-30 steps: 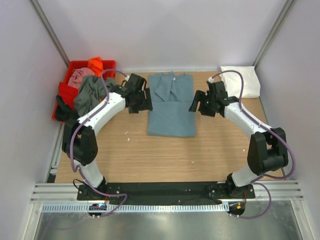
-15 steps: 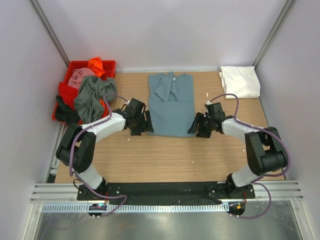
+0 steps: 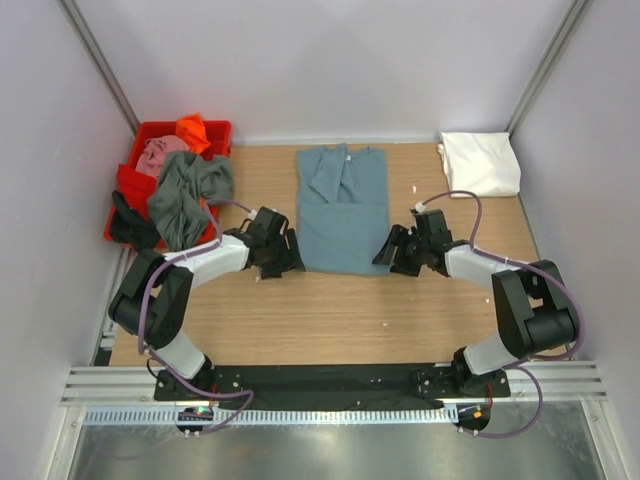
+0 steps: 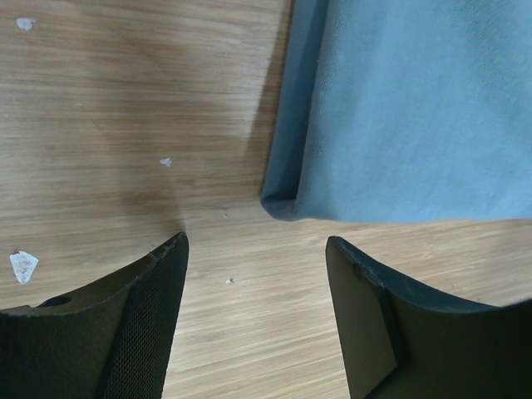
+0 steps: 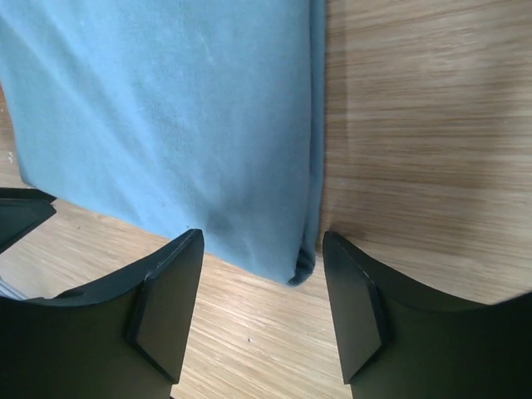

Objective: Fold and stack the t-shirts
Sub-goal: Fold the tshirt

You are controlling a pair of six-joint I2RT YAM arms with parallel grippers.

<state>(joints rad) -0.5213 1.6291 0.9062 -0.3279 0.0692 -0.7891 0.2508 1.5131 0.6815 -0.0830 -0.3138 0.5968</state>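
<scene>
Both wrist views cut off the teal-blue t-shirt (image 4: pixel 416 108); heaped shirts (image 3: pixel 180 195) half hide the red tub (image 3: pixel 128 183).

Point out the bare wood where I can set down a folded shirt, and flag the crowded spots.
Widest: table strip between teal shirt and the arm bases. Smaller: between teal shirt and white shirt. Crowded: left end effector and right end effector at its near corners, plus the overflowing red tub.
</scene>
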